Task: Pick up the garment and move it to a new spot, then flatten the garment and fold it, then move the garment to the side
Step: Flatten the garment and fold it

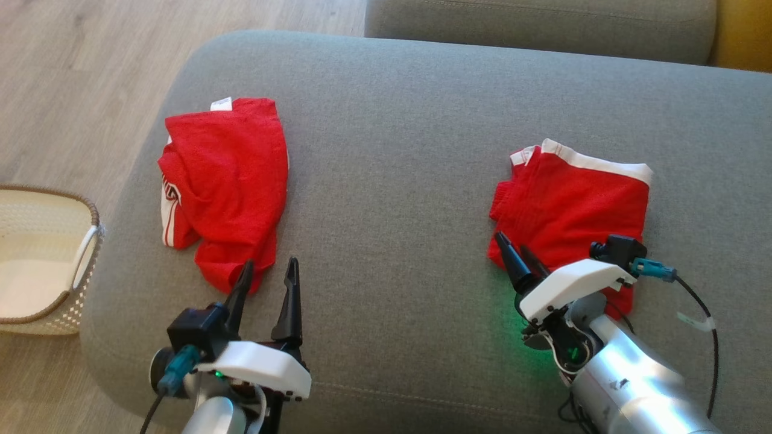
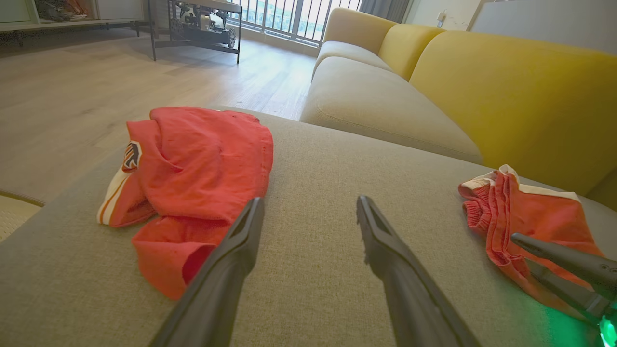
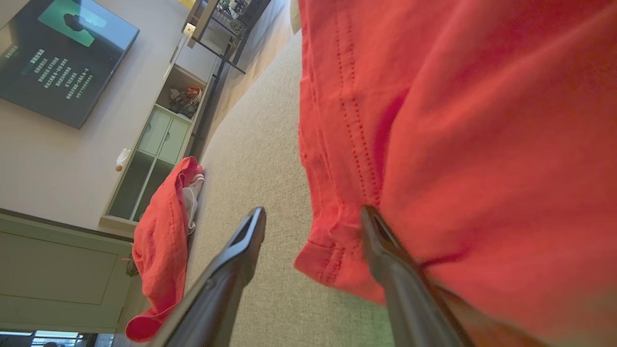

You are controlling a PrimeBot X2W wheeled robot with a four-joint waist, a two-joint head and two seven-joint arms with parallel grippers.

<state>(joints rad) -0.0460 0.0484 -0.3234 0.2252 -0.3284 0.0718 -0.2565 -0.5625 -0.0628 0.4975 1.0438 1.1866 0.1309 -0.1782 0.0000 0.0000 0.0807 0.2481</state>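
Head view / cushion: grey seat cushion [image 1: 392, 150] carried two red garments, well apart.
Head view / task item: folded garment [image 1: 573, 205] lay flat on the cushion's right part, white band toward the far edge.
Head view / other item: crumpled garment [image 1: 226, 181] sat near the cushion's left edge; basket [image 1: 90, 223] on the floor beyond that edge.
Head view / R arm: right gripper [image 1: 511, 241] was at the folded garment's near-left corner, jaws apart, gripping nothing.
Head view / L arm: left gripper [image 1: 271, 263] was at the near end of the crumpled garment, jaws wide apart, nothing betw. them.
L wrist view: left gripper [image 2: 309, 200] pointed over bare cushion, crumpled garment [image 2: 202, 159] just beside one finger; folded garment [image 2: 535, 212] far off w/ the right gripper [image 2: 520, 249] on its near edge.
R wrist view: right gripper [image 3: 313, 209] had one finger over the hem of the folded garment [image 3: 458, 120], the other over bare cushion.
Step, judged: fold looked done and set aside; R arm was prob. at the let-go.
How to do it well: keep R jaws wide, lift straight off before pulling back, so the finger on the hem didn't drag the fold open.
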